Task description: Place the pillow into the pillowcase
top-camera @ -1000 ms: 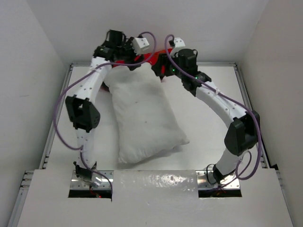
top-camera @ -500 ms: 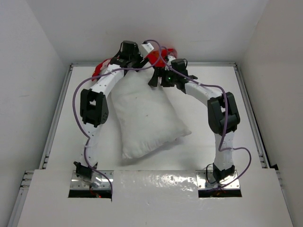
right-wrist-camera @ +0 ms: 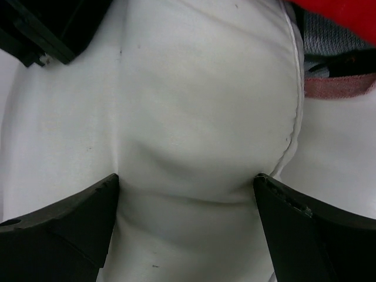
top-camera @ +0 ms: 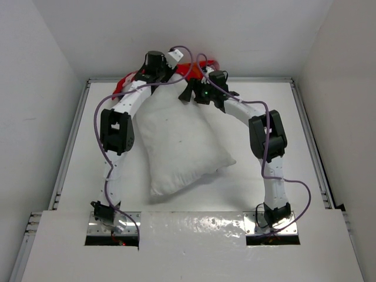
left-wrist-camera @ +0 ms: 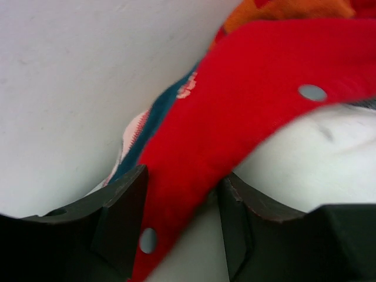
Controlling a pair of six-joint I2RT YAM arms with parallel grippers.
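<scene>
The white pillow lies slantwise mid-table, its far end up against the red pillowcase, which is bunched along the back wall. In the left wrist view a red edge of the pillowcase with grey snaps runs between my left gripper's fingers. It rests against one finger and a gap shows at the other, with the pillow beneath. My right gripper is spread wide over the pillow's far end. In its wrist view the gripper straddles a bulge of the pillow, with the pillowcase at the top right.
The white table has raised metal rails on the left and right. White walls close it in behind and at both sides. Both arms arch over the pillow and meet at the back wall.
The right arm has folded in, and its gripper came down onto the pillow's far end and opened wide. The left gripper came down by the back wall, and its jaws narrowed round the red edge.
</scene>
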